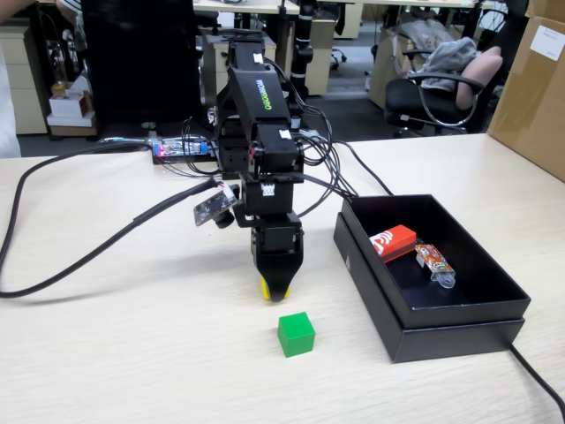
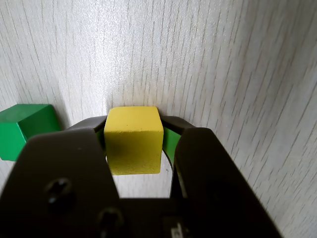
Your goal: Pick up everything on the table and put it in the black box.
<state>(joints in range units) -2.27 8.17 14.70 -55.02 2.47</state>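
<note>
Black jaws fill the bottom of the wrist view, and between them sits the yellow cube, squeezed on both flanks: the gripper is clamped on it, one jaw at each side face, so the block sits square rather than cocked. In the fixed view the arm points straight down at the table, a sliver of yellow peeking below the jaw tips, low over the wood or perhaps touching it (I cannot tell which from here).

Green cube waits loose on the tabletop, just nearer the camera than the gripper and a touch to the right; in the wrist view it sits at the left edge, clear of the jaws, so a lift should not disturb it.

Off to the right stands the black box, and the red box lies inside beside a patterned packet. My read: two items delivered, yellow in hand, green left.
</note>
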